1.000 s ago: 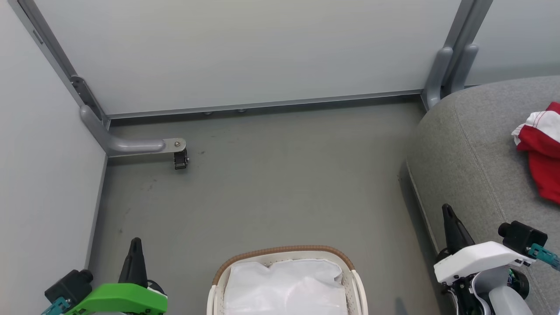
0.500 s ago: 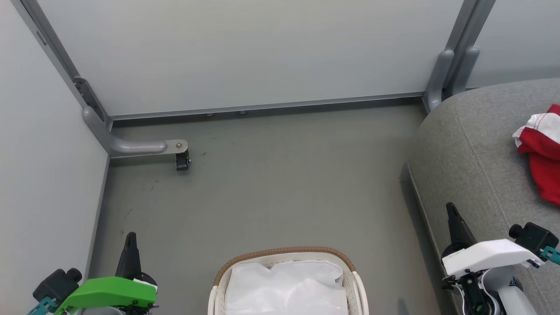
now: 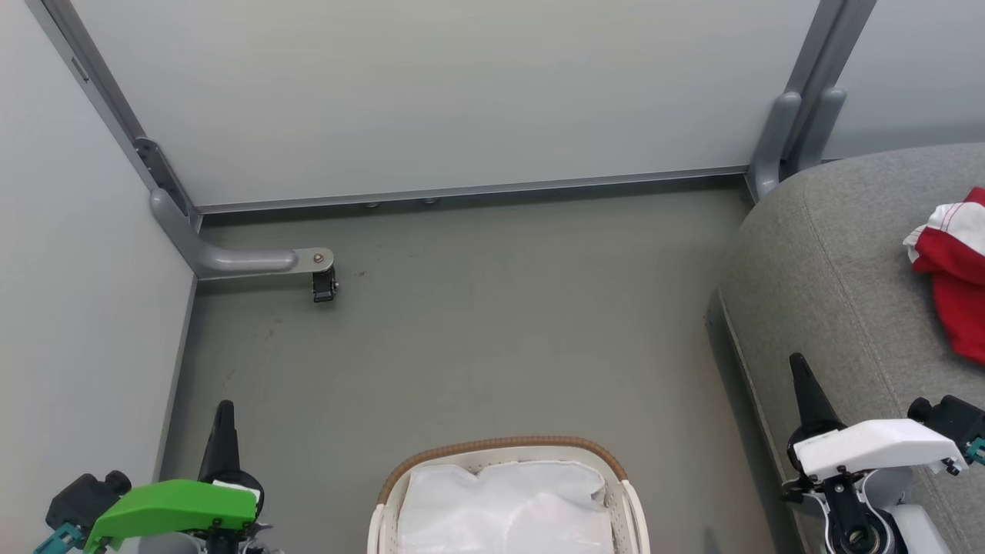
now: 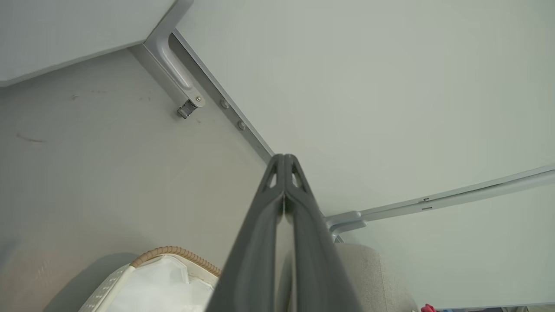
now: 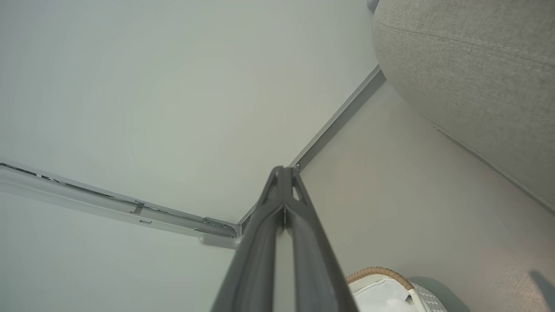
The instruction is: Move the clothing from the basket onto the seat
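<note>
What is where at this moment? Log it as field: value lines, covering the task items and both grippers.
clothing: red and white, lying on the seat, apart from both grippers
seat: grey cushion, to the basket's right
basket: on the floor, white liner showing, no red fabric in its visible part
left gripper: shut, empty, left of the basket
right gripper: shut, empty, by the seat's near edge
task state: looks not done, as far as the basket shows

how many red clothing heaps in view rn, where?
1: bright red fabric heap with white panels on the large grey upholstered seat, cut by the frame's right edge. Oval off-white plastic basket: white liner visible, near part out of frame.
</note>
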You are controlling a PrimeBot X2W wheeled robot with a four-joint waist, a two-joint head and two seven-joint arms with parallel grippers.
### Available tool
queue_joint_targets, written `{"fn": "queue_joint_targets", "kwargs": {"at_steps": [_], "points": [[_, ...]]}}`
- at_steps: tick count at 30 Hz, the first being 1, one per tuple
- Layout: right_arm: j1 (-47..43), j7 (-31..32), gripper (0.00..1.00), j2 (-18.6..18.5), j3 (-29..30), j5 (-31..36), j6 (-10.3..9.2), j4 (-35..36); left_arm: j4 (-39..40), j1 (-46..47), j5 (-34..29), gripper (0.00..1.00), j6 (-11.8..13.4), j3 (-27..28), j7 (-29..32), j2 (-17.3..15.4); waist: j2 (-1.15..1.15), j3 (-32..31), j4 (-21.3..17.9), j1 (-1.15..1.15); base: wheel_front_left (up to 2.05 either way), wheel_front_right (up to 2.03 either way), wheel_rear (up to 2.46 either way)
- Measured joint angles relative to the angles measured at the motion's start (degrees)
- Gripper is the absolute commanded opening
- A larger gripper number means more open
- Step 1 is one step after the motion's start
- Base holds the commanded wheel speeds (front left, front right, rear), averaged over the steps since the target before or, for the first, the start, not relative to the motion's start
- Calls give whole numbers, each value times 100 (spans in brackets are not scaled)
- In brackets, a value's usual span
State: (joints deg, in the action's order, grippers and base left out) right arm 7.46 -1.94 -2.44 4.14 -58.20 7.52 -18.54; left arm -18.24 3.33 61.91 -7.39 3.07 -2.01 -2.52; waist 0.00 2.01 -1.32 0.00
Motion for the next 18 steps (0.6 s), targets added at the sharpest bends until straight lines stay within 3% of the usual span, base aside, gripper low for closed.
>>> {"fn": "queue_joint_targets", "kwargs": {"at_steps": [18], "points": [[-31, 271, 0, -9, 75, -1078, 0, 138, 131, 82, 965, 0, 1, 104, 276, -3, 0, -48, 34, 0, 0, 0, 0]]}}
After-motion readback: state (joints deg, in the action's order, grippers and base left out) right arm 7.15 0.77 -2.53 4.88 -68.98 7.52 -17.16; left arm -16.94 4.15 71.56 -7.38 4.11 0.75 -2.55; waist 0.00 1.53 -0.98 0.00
